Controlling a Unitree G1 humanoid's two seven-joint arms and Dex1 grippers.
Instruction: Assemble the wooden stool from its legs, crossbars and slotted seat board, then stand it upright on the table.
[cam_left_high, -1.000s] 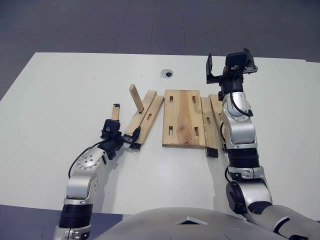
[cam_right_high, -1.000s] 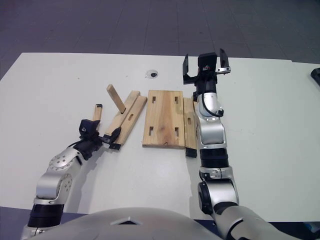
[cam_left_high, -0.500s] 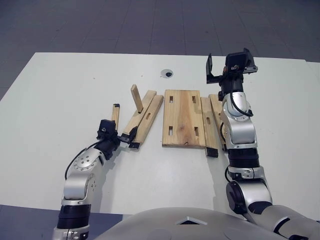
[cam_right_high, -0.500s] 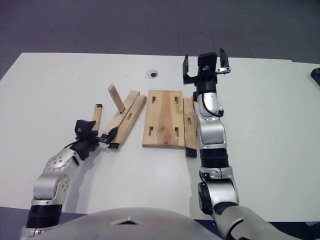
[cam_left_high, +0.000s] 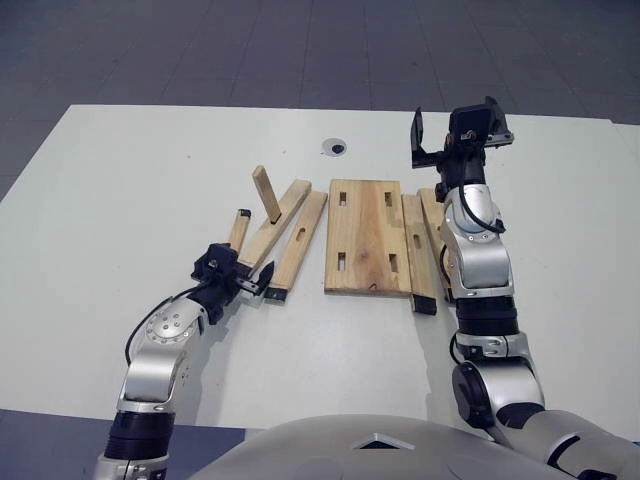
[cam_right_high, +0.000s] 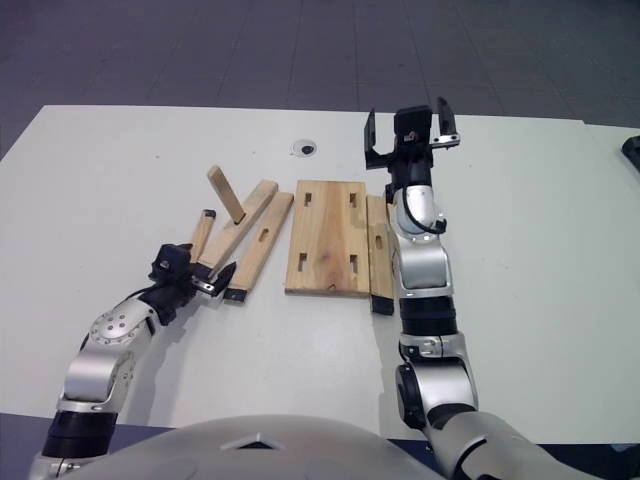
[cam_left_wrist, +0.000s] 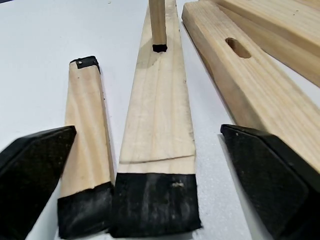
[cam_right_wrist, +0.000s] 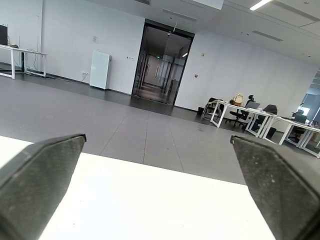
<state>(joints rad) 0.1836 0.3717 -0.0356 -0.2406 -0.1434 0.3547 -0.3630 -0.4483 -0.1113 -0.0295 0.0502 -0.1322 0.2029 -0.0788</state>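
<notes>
- One seat board (cam_left_high: 365, 235) lies flat in the middle of the tabletop (cam_left_high: 150, 180). Its long axis runs straight away from the robot, and four slots show in its face.
- Three pieces lie to its left, all slanting from near-left to far-right: a slotted bar (cam_left_high: 300, 240) nearest the board, a tapered leg (cam_left_high: 275, 222) just beside it, and a short piece (cam_left_high: 238, 226) outermost.
- The near ends of all three are black.
- One upright stick (cam_left_wrist: 158, 22) rises from the far part of the tapered leg, leaning slightly to the left.
- Two more pieces lie to the right of the board, parallel to its long edge. The inner bar (cam_left_high: 415, 250) lies against the board; the outer bar (cam_left_high: 431, 212) is partly hidden under the right arm.
- The left pincer (cam_left_high: 252, 279) sits low on the tabletop, released. Its fingers (cam_left_wrist: 35, 170) are spread, and the black near ends of the tapered leg and the short piece lie between them.
- The right pincer (cam_left_high: 457, 125) is raised above the far right corner of the board. It points away from the robot, is released and grasps nothing.
</notes>
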